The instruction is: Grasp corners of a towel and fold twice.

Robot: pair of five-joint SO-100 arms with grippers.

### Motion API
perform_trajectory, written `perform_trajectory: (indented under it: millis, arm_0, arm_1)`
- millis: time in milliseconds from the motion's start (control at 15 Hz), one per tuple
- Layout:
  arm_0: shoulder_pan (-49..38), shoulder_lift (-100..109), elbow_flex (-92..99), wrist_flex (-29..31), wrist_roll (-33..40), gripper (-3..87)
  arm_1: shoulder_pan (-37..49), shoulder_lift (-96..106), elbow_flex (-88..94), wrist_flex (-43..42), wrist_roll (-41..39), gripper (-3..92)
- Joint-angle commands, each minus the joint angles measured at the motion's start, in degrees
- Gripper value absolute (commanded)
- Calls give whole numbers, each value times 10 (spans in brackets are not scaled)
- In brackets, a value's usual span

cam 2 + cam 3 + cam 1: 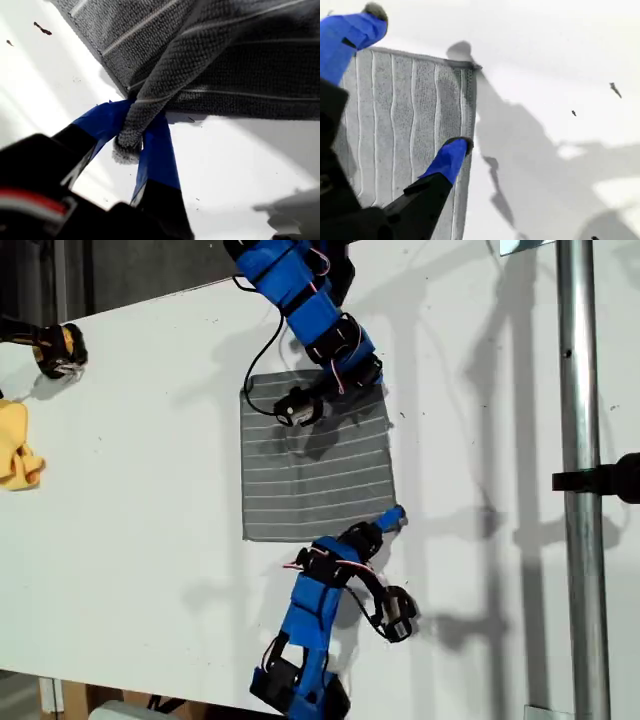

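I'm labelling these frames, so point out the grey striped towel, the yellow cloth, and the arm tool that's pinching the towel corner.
towel (315, 475), exterior view, middle of the striped fabric.
yellow cloth (14, 450), exterior view's left edge, its crumpled middle.
my first gripper (132, 137), first wrist view, between the blue tool tips, shut on the towel corner.

the exterior view looks almost straight down on the white table (130, 500) from well above, far enough to take in both arms, the whole towel (315, 475) and a metal pole (578, 480) at the exterior view's right. the first wrist view rides low behind my first gripper (135, 142), very near the table, facing along the blue fingers (157, 155) at one pinched towel corner (131, 131). the second wrist view sits behind my second gripper (402, 90), looking down on another towel corner (467, 67) and bare table beyond. each wrist view shares only its towel corner with the exterior view; the two wrist views share just the towel.
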Motion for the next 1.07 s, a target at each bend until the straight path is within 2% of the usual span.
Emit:
perform_trajectory:
  millis: [0, 267, 533, 733, 867, 1000]
  arm_0:
    - [-2, -8, -28, -18, -4, 415]
    - [-11, -47, -40, -32, -11, 403]
    - [-28, -70, -54, -34, -45, 352]
    - [-43, -83, -55, -25, -87, 256]
    - [-50, -93, -56, -23, -108, 136]
    - [-51, -107, -66, -18, -122, 90]
  arm_1:
    - [10, 8, -24, 5, -7, -1]
    - [8, 6, -26, 5, -7, -1]
    - [7, 4, -29, 4, -7, -1]
    - [4, 3, -32, 4, -5, -1]
    - [2, 3, -32, 3, -5, -1]
    - [0, -2, -33, -1, -6, -1]
